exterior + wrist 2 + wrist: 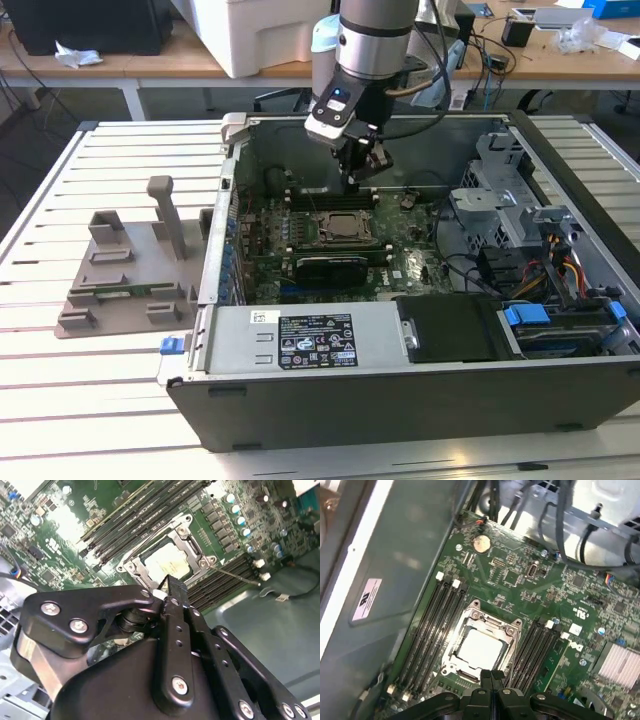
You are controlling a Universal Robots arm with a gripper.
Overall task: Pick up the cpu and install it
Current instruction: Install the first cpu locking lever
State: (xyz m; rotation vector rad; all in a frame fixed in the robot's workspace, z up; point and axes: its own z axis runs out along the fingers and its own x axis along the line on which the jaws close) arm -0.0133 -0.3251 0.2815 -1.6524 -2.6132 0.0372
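Nearest to us in the exterior view is the counter (100, 400) of pale slats, and on it lies an open computer case (400, 410) with a labelled panel (315, 340) along its near side. On the exterior view's left, just beside the case, a grey plastic holder tray (125, 280) stands on the slats. On the exterior view's right, inside the case, we see drive bays with blue tabs (525, 315) and a bundle of coloured cables (560, 265).

Further in lies the green motherboard (405, 265). Near its middle sits the socket (471, 614), a metal frame flanked on both sides by rows of black memory slots (432, 625). The cpu (480, 649) lies flat inside that frame with its pale silver top facing up; in the second wrist view it shows as a bright square (167, 562) within the frame. A round coin battery (481, 542) sits on the board well apart from the socket.

The gripper (358, 178) hangs over the board, just above the far side of the socket. In the first wrist view we see its black fingers (486, 676) pressed together, tip against tip, with nothing between them. They are clear of the cpu.

Above it rises the arm (375, 40), and behind the case stands a wooden desk (150, 62) with a white box (265, 35) on it.
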